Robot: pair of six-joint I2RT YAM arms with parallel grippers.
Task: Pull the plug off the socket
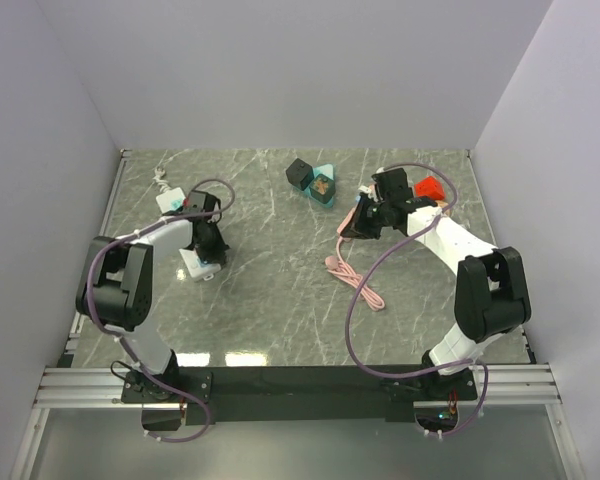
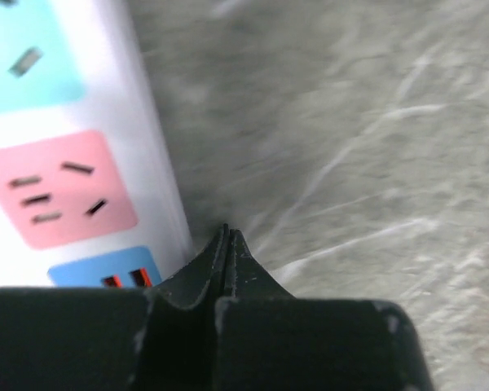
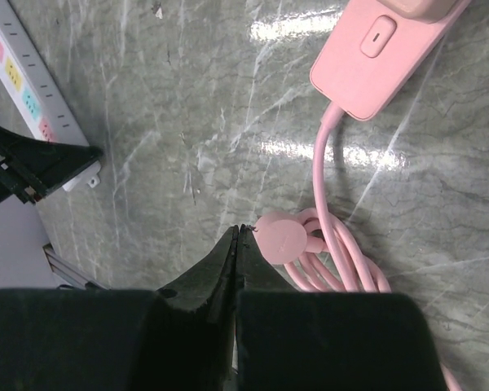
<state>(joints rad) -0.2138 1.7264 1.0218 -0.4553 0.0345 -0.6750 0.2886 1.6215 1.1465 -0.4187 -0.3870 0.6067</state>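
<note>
While your left tool [image 2: 228, 238] sits closed beside the power strip [image 2: 73, 122], your right tool [image 3: 238, 232] hangs closed over the pink cord [image 3: 342, 261].

Grey marbled table [image 1: 270, 310] in view. On the left, a white power strip [image 1: 170, 200] lies flat. Right of centre sit a pink socket block [image 3: 375, 57] and its coiled pink cord [image 1: 355, 285]. On the far side are a black block [image 1: 300, 174], a teal block [image 1: 323, 186] and a red block [image 1: 427, 187].

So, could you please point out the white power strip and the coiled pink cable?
white power strip [image 2: 57, 187]: left wrist view, on its pink outlet panel.
coiled pink cable [image 3: 319, 171]: right wrist view, on its straight run.
</note>
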